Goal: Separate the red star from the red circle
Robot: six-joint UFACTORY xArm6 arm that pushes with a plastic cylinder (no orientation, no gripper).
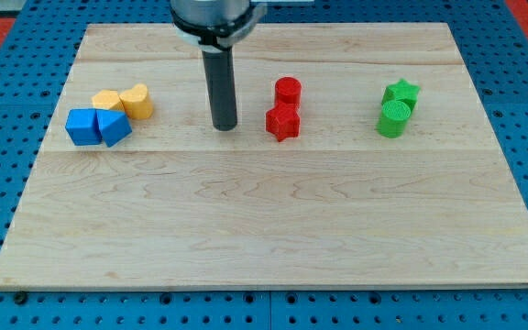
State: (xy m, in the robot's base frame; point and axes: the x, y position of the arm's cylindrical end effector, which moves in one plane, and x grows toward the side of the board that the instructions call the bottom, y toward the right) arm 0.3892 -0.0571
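The red star (282, 121) lies on the wooden board just right of centre. The red circle (288, 90) sits directly above it toward the view's top, touching or nearly touching it. My tip (225, 126) rests on the board to the left of the red star, about a block's width away, not touching it.
A green star (401, 93) and a green circle (393, 118) sit together at the right. At the left are a blue cube (83, 126), a blue block (114, 127), a yellow block (107, 100) and a yellow heart-like block (137, 101). The wooden board (264, 229) ends near the view's bottom.
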